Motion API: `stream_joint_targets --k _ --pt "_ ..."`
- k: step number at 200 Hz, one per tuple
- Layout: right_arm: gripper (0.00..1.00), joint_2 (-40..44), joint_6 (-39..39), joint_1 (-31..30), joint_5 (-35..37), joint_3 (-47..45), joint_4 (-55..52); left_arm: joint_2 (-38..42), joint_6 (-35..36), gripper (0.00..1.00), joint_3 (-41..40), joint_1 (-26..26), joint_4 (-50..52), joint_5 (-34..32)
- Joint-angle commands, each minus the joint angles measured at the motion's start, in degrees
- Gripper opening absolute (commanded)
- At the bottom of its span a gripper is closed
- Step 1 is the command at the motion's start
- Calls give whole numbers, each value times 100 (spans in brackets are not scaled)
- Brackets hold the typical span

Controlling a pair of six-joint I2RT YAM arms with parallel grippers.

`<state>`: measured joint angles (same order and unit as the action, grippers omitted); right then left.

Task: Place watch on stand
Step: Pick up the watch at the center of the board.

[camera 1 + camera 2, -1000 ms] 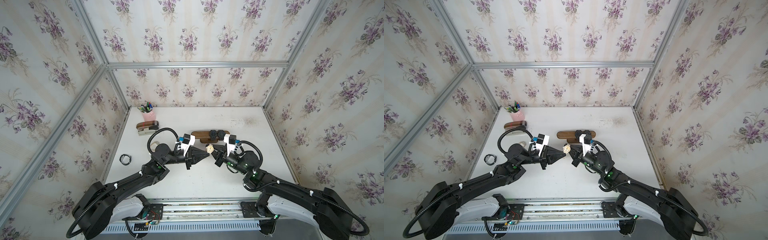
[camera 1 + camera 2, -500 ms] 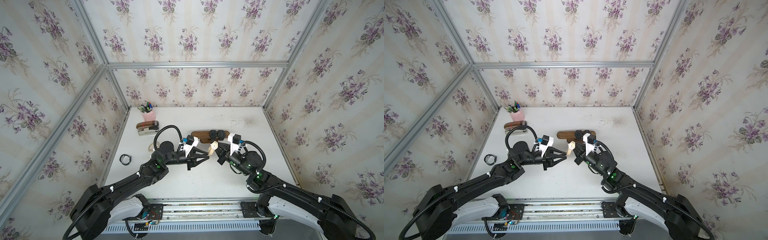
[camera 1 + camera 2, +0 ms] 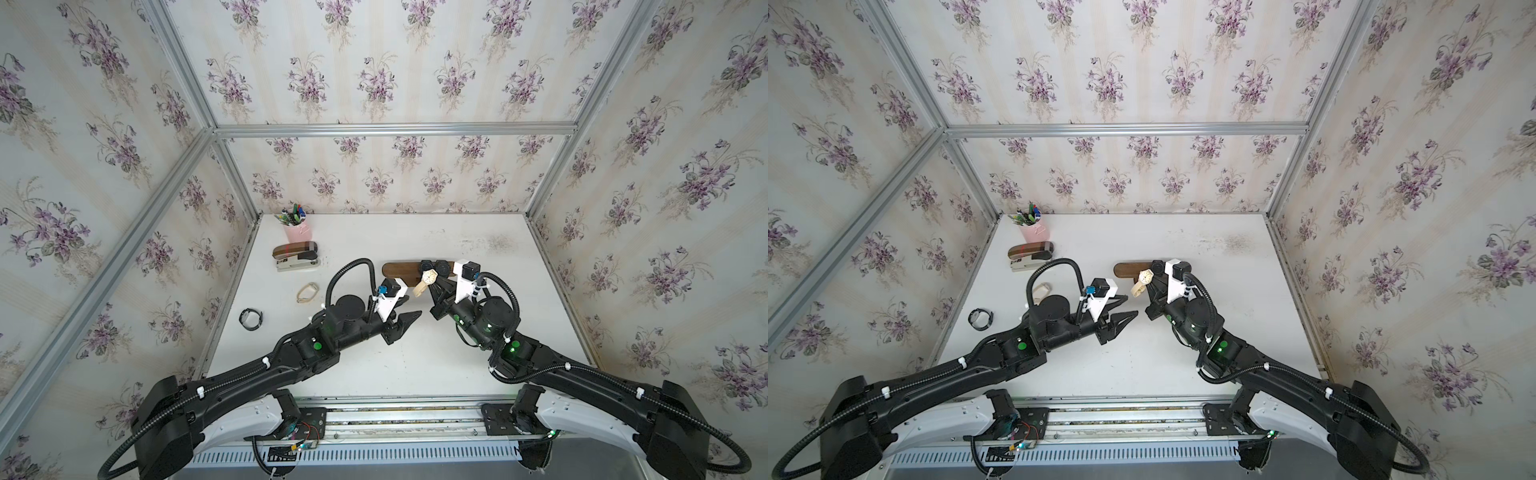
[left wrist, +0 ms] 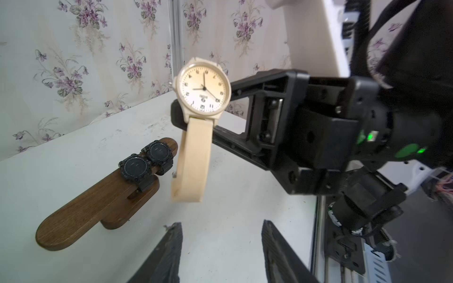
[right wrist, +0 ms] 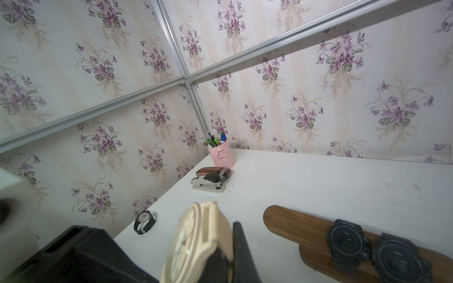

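Observation:
A cream watch (image 4: 203,88) with a cream strap hangs in the air, and my right gripper (image 3: 435,286) is shut on it just below the case. In a top view the watch (image 3: 429,276) sits right in front of the stand (image 3: 399,270), a dark brown wooden bar on an oval foot. Two black watches (image 4: 134,169) are wrapped round the stand (image 4: 81,210) near one end. My left gripper (image 4: 221,223) is open and holds nothing, a short way nearer than the cream watch. In the right wrist view the watch (image 5: 193,245) hides one finger.
A black watch (image 3: 250,319) and a tan strap loop (image 3: 307,292) lie on the white table at the left. A brown-topped stapler (image 3: 297,257) and a pink pen cup (image 3: 297,230) stand at the back left. Walls close in three sides.
My left gripper let go of the cream watch and opened. My right gripper carried the watch away from me, up to the stand.

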<state>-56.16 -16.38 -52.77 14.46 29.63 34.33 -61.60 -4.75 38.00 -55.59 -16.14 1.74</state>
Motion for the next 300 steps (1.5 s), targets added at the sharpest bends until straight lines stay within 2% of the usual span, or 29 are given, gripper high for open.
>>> stream_joint_targets --k 1,28,94,99,123,163,229,253,276,300 --pt "0 -94 -166 -118 555 79 64 -216 58 58 165 -216 -140 -1518" --pt "0 -150 -293 -158 610 80 59 -414 -115 58 206 -259 -332 -1941" --pt "0 -253 -238 -271 784 52 78 -568 -258 56 232 -258 -635 -1968" --pt "0 -266 -243 -277 787 59 91 -608 -254 51 262 -259 -649 -1967" --pt "0 -318 -251 -310 810 61 133 -787 -255 43 416 -259 -612 -2002" --pt "0 -332 -303 -396 909 28 77 -926 -290 25 498 -257 -466 -2353" --pt "0 -219 -253 -513 960 -51 -275 -835 -385 9 366 -220 -430 -2997" --pt "0 -184 -243 -545 959 -138 -274 -898 -326 3 450 -122 -388 -2881" --pt "0 -184 -158 -549 812 -168 -273 -964 -246 3 552 48 -316 -2448" --pt "8 -133 119 -550 491 -87 -477 -987 -219 2 588 320 -291 -1839"
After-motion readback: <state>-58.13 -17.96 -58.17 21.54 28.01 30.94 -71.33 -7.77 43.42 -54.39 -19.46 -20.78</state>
